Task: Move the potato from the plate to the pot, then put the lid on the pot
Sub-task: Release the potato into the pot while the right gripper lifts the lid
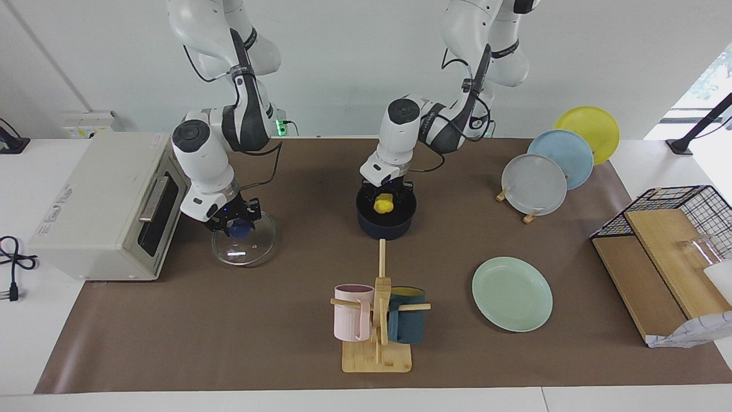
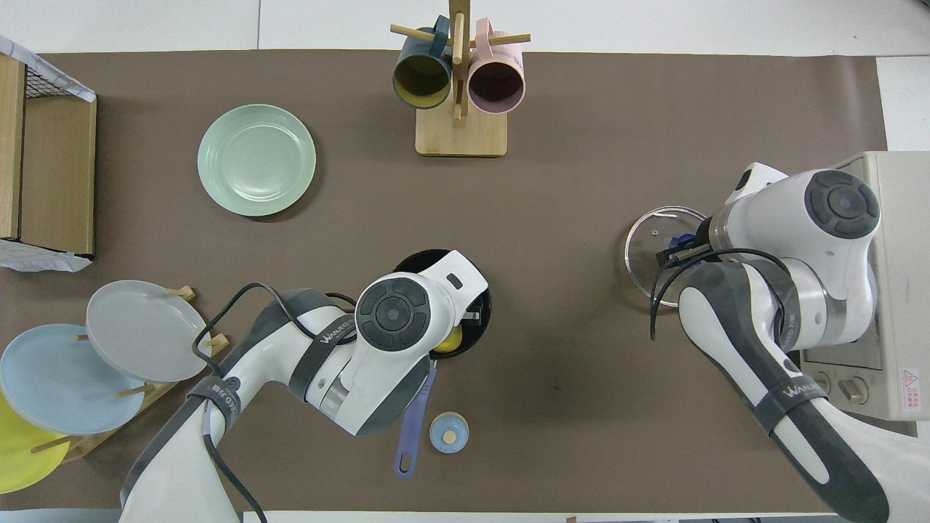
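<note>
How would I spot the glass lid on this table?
Find the white toaster oven at the right arm's end. The lid is held by the right gripper just above the brown mat in front of its door, the only see-through disc, with a blue knob.
</note>
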Controlling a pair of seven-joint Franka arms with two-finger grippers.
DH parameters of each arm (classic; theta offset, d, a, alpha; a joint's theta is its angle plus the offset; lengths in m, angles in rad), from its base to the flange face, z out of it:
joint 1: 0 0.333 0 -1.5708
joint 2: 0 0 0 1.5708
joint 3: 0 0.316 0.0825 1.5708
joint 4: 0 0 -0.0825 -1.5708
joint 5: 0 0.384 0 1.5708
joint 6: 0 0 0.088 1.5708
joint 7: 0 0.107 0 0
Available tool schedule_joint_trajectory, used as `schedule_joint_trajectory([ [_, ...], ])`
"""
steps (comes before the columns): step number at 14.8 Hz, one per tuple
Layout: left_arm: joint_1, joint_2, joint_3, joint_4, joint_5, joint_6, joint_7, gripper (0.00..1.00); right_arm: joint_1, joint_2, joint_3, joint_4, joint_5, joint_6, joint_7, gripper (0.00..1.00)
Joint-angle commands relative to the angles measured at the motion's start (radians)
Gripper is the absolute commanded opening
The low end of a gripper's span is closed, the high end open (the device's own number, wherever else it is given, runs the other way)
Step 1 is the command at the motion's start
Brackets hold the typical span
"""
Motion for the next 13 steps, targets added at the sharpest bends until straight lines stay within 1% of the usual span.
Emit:
schedule_joint_trajectory([
  [1, -0.042, 0.015, 0.018, -0.019, 0.019, 0.035, -0.024, 0.0, 0.01, 0.003, 0.018, 0.151, 0.02, -0.186, 0.013, 0.0],
  [3, -0.042, 0.017, 0.018, -0.019, 0.021, 0.037, -0.024, 0.0, 0.031, 0.001, 0.018, 0.204, 0.006, -0.248, 0.042, 0.0],
  [6, -0.048, 0.015, 0.018, -0.03, 0.022, 0.037, -0.021, 0.0, 0.103, -0.002, 0.018, 0.237, 0.004, -0.274, 0.131, 0.0],
  [8, -0.045, 0.015, 0.018, -0.03, 0.039, 0.037, -0.012, 0.0, 0.128, 0.003, 0.018, 0.305, 0.004, -0.343, 0.183, 0.0],
  [9, -0.043, 0.015, 0.018, -0.03, 0.039, 0.035, -0.009, 0.21, 0.128, 0.006, 0.018, 0.311, 0.009, -0.34, 0.185, 0.0],
  [10, -0.043, 0.017, 0.017, -0.03, 0.039, 0.035, -0.007, 0.59, 0.129, 0.009, 0.025, 0.308, 0.015, -0.334, 0.185, 0.0],
  [11, -0.04, 0.017, 0.018, -0.029, 0.039, 0.034, -0.009, 0.86, 0.146, 0.009, 0.027, 0.305, 0.02, -0.325, 0.187, 0.0],
  [12, -0.037, 0.017, 0.018, -0.024, 0.039, 0.034, -0.007, 1.0, 0.171, 0.009, 0.027, 0.304, 0.02, -0.308, 0.196, 0.0],
  [13, -0.034, 0.015, 0.018, -0.021, 0.039, 0.032, -0.007, 1.0, 0.184, 0.009, 0.027, 0.304, 0.02, -0.304, 0.213, 0.0],
])
